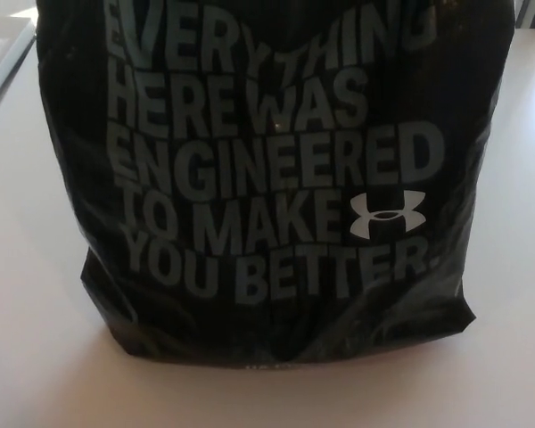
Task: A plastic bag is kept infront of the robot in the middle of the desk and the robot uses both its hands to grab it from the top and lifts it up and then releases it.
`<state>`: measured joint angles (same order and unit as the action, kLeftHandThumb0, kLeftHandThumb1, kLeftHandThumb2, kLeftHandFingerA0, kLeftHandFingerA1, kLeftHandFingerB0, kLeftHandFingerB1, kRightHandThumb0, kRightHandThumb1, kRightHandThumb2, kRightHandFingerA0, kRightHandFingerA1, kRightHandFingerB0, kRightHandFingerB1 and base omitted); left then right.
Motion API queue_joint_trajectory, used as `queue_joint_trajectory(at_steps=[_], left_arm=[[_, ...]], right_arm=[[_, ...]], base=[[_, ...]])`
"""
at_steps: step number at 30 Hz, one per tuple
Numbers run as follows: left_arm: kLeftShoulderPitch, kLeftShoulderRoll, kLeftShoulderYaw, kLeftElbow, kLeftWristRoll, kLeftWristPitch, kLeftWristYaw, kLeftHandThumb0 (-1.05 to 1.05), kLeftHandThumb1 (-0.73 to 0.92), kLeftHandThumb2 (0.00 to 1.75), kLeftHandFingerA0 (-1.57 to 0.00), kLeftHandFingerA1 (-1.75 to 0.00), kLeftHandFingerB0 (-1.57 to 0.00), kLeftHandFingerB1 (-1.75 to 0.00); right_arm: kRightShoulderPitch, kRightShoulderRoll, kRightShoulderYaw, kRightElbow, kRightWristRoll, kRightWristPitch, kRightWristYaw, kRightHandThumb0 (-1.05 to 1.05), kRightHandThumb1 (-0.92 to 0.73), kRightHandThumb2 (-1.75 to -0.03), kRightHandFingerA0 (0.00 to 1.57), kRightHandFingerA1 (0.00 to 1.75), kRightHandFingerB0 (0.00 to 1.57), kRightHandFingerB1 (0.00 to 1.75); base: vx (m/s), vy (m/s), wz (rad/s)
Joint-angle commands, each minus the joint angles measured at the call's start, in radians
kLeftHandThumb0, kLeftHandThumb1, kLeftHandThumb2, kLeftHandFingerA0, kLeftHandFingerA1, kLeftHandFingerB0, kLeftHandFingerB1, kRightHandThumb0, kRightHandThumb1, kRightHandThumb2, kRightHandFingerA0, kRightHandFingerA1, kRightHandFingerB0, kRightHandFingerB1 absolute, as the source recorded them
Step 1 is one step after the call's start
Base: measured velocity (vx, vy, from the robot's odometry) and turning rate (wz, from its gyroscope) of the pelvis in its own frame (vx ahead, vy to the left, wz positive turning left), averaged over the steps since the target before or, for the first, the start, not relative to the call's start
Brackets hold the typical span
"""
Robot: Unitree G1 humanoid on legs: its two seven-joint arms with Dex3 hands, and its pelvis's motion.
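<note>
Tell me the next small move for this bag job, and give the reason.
Probably bring both hands up toward the top of the bag. It stands on the desk filling most of the view, its bottom resting on the surface, and neither hand is in view, so nothing grips it yet. Its top edge is cut off by the frame.
</note>
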<state>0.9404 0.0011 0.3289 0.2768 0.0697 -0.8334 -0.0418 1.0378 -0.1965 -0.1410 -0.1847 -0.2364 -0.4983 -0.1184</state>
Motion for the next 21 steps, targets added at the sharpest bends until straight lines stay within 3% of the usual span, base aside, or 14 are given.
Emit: queue_joint_trajectory(at_steps=[1,5,6,8,9,13,14,15,17,18,21], left_arm=[[0.02,-0.032,0.114,0.189,-0.143,-0.611,0.063,-0.44,0.8,0.65,-0.32,-0.4,-0.18,-0.3],[0.015,-0.043,0.151,0.165,-0.092,-0.554,0.074,-0.47,0.81,0.64,-0.34,-0.43,-0.23,-0.32],[0.011,-0.043,0.159,0.165,-0.084,-0.554,0.075,-0.46,0.82,0.64,-0.35,-0.44,-0.24,-0.32],[0.023,-0.035,0.163,0.174,-0.078,-0.564,0.067,-0.48,0.83,0.64,-0.36,-0.42,-0.23,-0.31],[0.024,-0.032,0.162,0.175,-0.077,-0.562,0.065,-0.48,0.83,0.64,-0.33,-0.41,-0.23,-0.31],[0.003,-0.024,0.174,0.186,-0.076,-0.57,0.065,-0.48,0.82,0.64,-0.36,-0.42,-0.24,-0.32],[0.01,-0.022,0.172,0.178,-0.076,-0.564,0.063,-0.48,0.83,0.64,-0.36,-0.41,-0.24,-0.31],[0.016,-0.022,0.169,0.172,-0.076,-0.563,0.061,-0.5,0.83,0.64,-0.36,-0.42,-0.25,-0.32],[0.023,-0.025,0.171,0.166,-0.064,-0.563,0.059,-0.54,0.83,0.64,-0.34,-0.41,-0.23,-0.31],[0.024,-0.025,0.174,0.165,-0.058,-0.562,0.058,-0.53,0.83,0.64,-0.34,-0.4,-0.23,-0.31],[0.006,-0.019,0.176,0.186,-0.06,-0.582,0.056,-0.52,0.83,0.64,-0.33,-0.41,-0.23,-0.32]], right_arm=[[0.144,0.036,-0.026,0.031,-0.519,-0.4,-0.396,-0.27,-0.73,-1.18,0.01,0.51,0.0,0.48],[0.149,0.033,0.023,-0.009,-0.623,-0.278,-0.48,-0.27,-0.72,-1.17,0.01,0.5,0.0,0.48],[0.151,0.033,0.034,-0.016,-0.64,-0.255,-0.491,-0.5,-0.8,-0.78,0.13,0.37,0.13,0.34],[0.169,0.035,0.058,-0.023,-0.686,-0.211,-0.538,-0.48,-0.78,-0.77,0.14,0.37,0.14,0.35],[0.169,0.035,0.064,-0.023,-0.693,-0.2,-0.546,-0.42,-0.84,-0.65,0.16,0.32,0.13,0.28],[0.145,0.045,0.111,-0.026,-0.726,-0.128,-0.57,-0.41,-0.84,-0.65,0.18,0.33,0.13,0.29],[0.138,0.046,0.124,-0.023,-0.734,-0.118,-0.577,-0.45,-0.73,-0.78,0.14,0.39,0.13,0.36],[0.131,0.044,0.134,-0.019,-0.735,-0.112,-0.577,-0.4,-0.83,-0.65,0.2,0.34,0.15,0.29],[0.123,0.04,0.148,-0.014,-0.721,-0.11,-0.551,-0.43,-0.87,-0.66,0.19,0.34,0.15,0.29],[0.123,0.036,0.156,-0.016,-0.725,-0.099,-0.544,-0.25,-0.67,-1.15,0.07,0.51,0.06,0.5],[0.126,0.03,0.169,-0.027,-0.752,-0.062,-0.547,-0.25,-0.66,-1.15,0.07,0.51,0.07,0.5]], base=[[0.0,0.0,0.0],[0.0,0.0,0.0],[0.0,0.0,0.0],[0.0,0.0,0.0],[0.0,0.0,0.0],[0.0,0.0,0.0],[0.0,0.0,0.0],[0.0,0.0,0.0],[0.0,0.0,0.0],[0.0,0.0,0.0],[0.0,0.0,0.0]])
